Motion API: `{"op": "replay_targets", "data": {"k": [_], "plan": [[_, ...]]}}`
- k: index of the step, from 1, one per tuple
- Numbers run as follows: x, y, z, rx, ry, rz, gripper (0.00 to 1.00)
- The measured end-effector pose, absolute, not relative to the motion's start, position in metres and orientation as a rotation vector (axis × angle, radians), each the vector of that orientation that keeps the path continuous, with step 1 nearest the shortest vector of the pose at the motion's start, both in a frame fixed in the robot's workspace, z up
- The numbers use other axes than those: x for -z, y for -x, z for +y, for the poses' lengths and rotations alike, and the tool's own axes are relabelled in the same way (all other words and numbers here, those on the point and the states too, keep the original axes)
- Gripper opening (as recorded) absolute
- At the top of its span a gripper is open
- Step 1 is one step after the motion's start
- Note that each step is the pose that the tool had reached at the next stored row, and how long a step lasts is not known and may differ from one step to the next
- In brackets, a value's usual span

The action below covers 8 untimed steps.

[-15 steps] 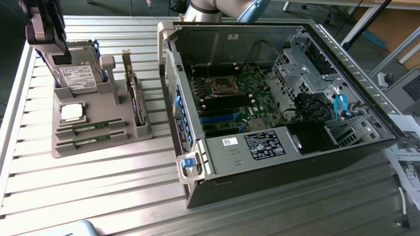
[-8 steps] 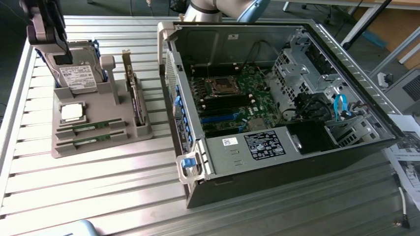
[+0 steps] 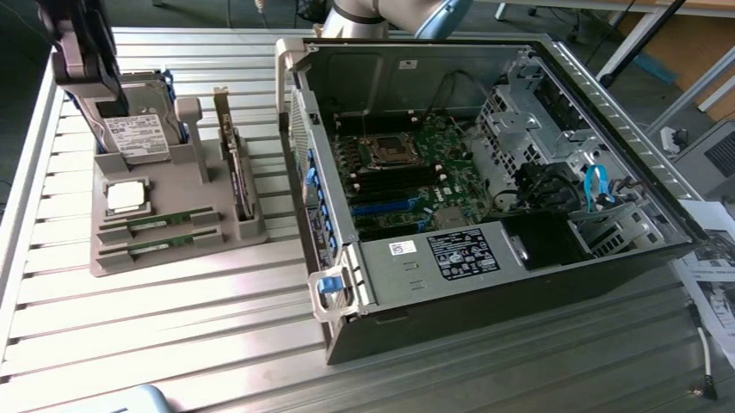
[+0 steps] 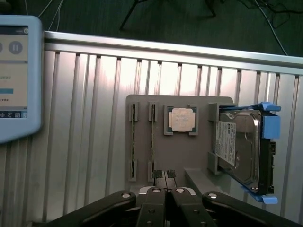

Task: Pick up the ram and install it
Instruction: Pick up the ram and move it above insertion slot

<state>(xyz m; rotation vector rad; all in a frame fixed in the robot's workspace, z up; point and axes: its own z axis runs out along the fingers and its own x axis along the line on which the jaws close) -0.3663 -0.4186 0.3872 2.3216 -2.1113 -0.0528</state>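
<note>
The gripper (image 4: 165, 174) is clenched on nothing, hovering over the tray (image 4: 189, 156); both ram sticks (image 4: 152, 142) sit in their tray slots, beside the processor (image 4: 180, 119); none lifted, none in the open case (image 3: 402, 292); by my read, pick-up and install are both left.

The arm (image 3: 373, 13) holds its jaws pressed together.

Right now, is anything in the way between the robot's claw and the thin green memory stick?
Nothing visible. The shut gripper hangs above the grey plastic holder, where the thin green ram stick lies uncovered in its slot.
</note>
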Motion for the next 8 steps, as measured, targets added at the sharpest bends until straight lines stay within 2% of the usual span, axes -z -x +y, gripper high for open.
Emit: {"op": "replay_targets", "data": {"k": [8], "plan": [[-0.3854, 0.3667, -0.4186, 0.051, -2.326, -2.108, 0.10]]}}
